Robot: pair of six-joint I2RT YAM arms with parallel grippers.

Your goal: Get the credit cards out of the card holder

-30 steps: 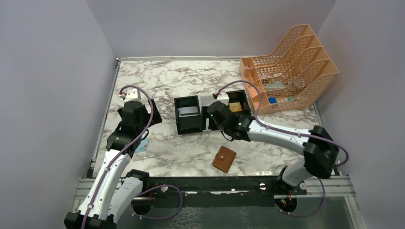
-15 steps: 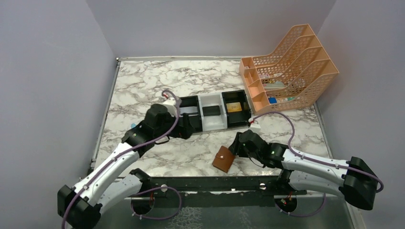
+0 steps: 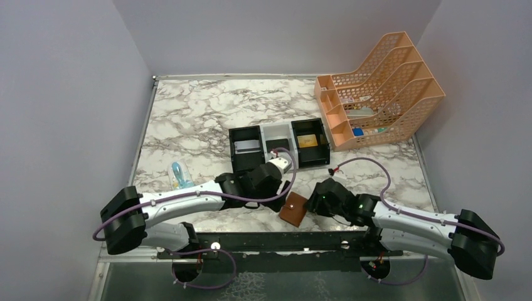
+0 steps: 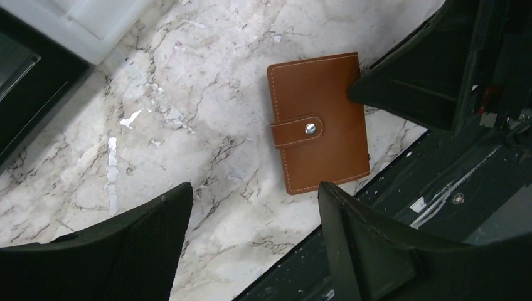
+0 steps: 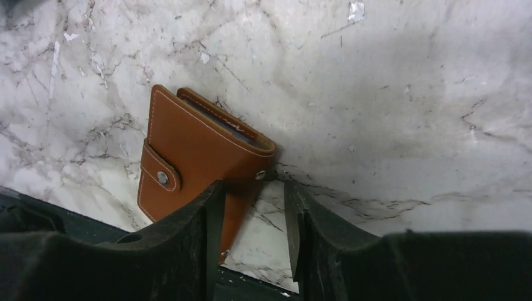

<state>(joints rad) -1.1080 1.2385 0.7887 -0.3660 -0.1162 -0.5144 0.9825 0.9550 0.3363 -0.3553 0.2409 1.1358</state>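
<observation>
Both arms have swung down to the holder (image 4: 320, 119), lying snapped shut on the worktop (image 3: 201, 113), lower middle of the top view. Left jaws gape empty. Right jaws straddle its corner, and I can't tell if they're gripping. A grey card (image 3: 246, 145) and a gold card (image 3: 307, 141) seem to be in the tray (image 3: 276, 123) already, so probably near done.

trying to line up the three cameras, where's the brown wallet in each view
top external: wallet is low centre, close to the table's near edge.
left wrist: wallet is upper centre-right, closed and lying flat.
right wrist: wallet is left of centre, in the lower half.
shared landmark: the black rail along the table's near edge runs next to the wallet in all three.
</observation>
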